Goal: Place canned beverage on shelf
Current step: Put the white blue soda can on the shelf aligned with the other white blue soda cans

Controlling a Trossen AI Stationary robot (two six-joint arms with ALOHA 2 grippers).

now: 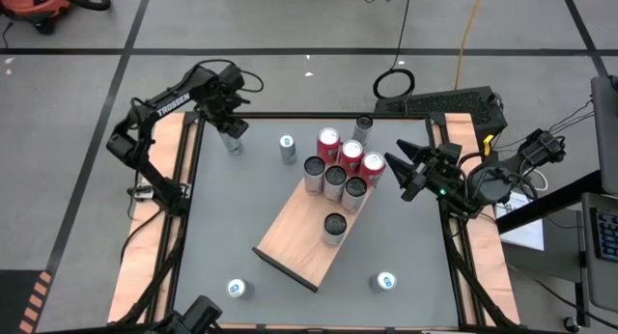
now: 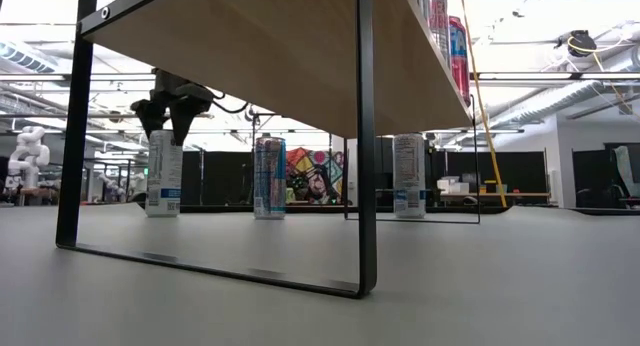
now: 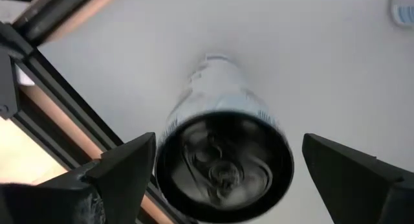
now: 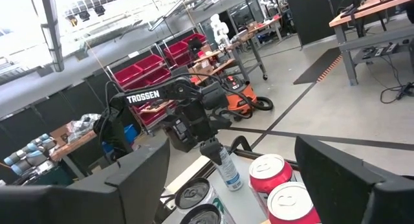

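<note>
Your left hand (image 1: 231, 127) hangs directly over a white can (image 1: 232, 141) standing upright on the desk (image 1: 241, 228), fingers spread wide to either side of its top and not yet touching it. Judge the can rigid but thin-walled, smooth and likely slippery — take it across the cylindrical wall below the rim, not by the lid. If full, it will be moderately heavy, so close firmly. Off to the can's right lies the shelf (image 1: 290, 237), already carrying several cans. Beyond it your right hand (image 1: 404, 172) waits — fingers apart, empty.
</note>
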